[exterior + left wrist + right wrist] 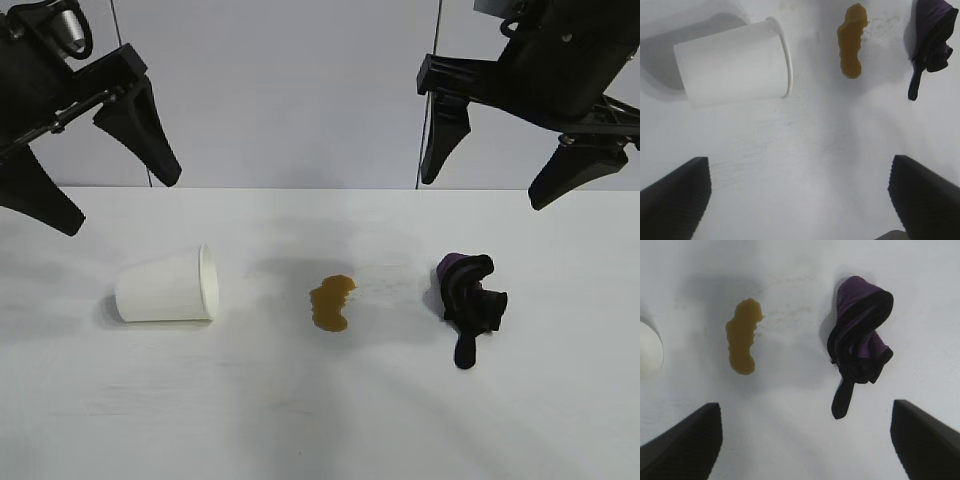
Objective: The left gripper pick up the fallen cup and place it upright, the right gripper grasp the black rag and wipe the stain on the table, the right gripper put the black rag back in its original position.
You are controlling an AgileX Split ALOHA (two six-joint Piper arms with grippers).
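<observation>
The white paper cup (pixel 165 287) lies on its side on the white table (pixel 300 420), at the left, its rim toward the stain; the left wrist view shows the cup (pixel 732 62) too. A brown-amber stain (pixel 332 301) sits mid-table. To its right lies the bunched black rag (pixel 470 300) with a purple patch. My left gripper (pixel 118 205) hangs open high above the table's left end, holding nothing. My right gripper (pixel 485 195) hovers open above the rag, also holding nothing. In the right wrist view the rag (pixel 857 347) and stain (pixel 742 342) lie beyond the open fingers.
A pale wall with thin vertical lines (pixel 441 95) stands behind the table. Bare tabletop stretches along the front edge and between the three things.
</observation>
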